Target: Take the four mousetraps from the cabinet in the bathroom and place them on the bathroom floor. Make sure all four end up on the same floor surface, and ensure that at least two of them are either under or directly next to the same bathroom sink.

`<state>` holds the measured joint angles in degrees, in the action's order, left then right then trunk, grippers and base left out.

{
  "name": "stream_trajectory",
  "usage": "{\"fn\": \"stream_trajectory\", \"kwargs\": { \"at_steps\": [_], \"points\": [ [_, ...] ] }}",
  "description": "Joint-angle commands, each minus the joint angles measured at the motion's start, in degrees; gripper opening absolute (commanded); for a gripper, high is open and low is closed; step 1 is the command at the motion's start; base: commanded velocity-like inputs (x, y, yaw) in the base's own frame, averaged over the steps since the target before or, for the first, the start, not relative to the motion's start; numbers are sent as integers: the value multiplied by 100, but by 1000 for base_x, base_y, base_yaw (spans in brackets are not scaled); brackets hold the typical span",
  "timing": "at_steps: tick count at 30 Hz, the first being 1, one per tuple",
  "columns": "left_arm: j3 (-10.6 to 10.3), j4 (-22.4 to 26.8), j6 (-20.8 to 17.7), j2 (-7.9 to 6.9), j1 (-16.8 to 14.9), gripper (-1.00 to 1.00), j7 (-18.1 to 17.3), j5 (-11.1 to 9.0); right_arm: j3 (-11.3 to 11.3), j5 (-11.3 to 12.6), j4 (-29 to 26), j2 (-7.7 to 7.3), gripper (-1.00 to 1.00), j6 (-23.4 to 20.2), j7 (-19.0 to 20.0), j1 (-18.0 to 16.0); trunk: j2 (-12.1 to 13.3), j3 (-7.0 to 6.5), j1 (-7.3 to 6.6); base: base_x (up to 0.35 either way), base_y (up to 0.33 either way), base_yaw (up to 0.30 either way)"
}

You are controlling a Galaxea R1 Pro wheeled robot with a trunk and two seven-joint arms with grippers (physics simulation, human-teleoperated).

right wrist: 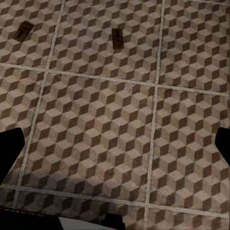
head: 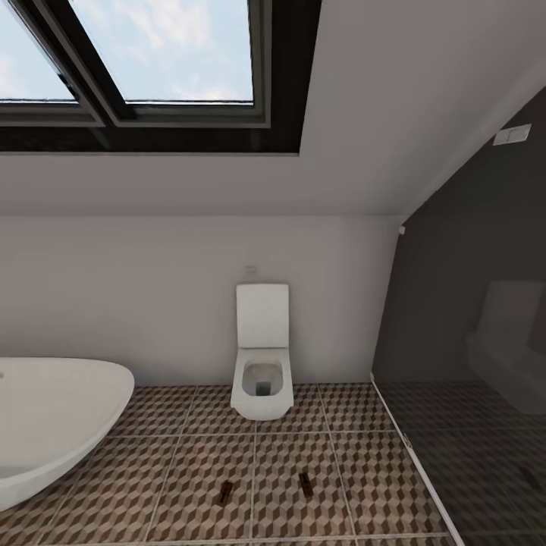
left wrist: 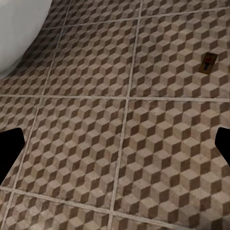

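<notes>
At the head view's left, a big oval white tub (head: 53, 413) is cut off by the frame edge, so only its rounded right end shows. It stands on the bathroom floor (head: 182, 455), whose cube-patterned tiles run across the lower part of the view. Two mousetraps lie flat on those tiles near the bottom edge, well apart from the tub: the left mousetrap (head: 226, 494) and, just to its right across a grout line, the right mousetrap (head: 305, 484). Both are small and blurred; their wire parts cannot be made out. Behind them a white wall-hung toilet (head: 262, 379) sits against the pale wall, its lid raised. Above, a dark-framed skylight (head: 152, 68) is cropped by the top edge. To the right, a dark glass panel (head: 470, 364) dims whatever is behind it; a pale boxy shape there is too faint to identify.

In the left wrist view, a white curve of the tub (left wrist: 19, 33) fills one corner and a single mousetrap (left wrist: 208, 63) lies on the tiles, a small red mark just visible. The left jaws appear only as two black tips at the frame's sides, spread wide with nothing between them.

In the right wrist view, two mousetraps (right wrist: 22, 31) (right wrist: 116, 38) lie apart on the tiles. The right jaws likewise stand spread and empty, tips cut off.
</notes>
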<state>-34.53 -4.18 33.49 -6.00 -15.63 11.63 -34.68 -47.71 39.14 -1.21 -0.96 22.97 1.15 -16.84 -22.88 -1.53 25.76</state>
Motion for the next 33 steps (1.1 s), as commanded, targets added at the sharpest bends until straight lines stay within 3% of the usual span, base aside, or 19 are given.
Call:
{"fn": "stream_trajectory", "kwargs": {
  "at_steps": [1, 15, 26, 31, 33],
  "points": [
    [-34, -13, 40, 3, 18, 100, 39, 23, -45, 61, -2, -14, 100, 12, 13, 30, -4, 2, 2, 0, 0, 0],
    [-28, -13, 137, -55, 133, 100, 42, 23, -45, 81, 3, -358, 100, 3, -24, 477, -4, 2, 2, 0, 0, 0],
    [-23, -13, 103, -53, 139, 100, 64, 15, -45, 86, 13, -419, 100, -66, -124, 673, -4, 2, 2, 0, 0, 0],
    [-13, -13, 46, -38, 139, 100, 84, 14, -43, 91, 15, -422, 100, -432, -172, 711, -4, 2, 2, 0, 0, 0],
    [-12, -13, -60, -7, 139, 100, 88, 14, -38, 92, 12, -421, 100, -768, -173, 721, -4, 2, 2, 0, 0, 0]
  ]
}}
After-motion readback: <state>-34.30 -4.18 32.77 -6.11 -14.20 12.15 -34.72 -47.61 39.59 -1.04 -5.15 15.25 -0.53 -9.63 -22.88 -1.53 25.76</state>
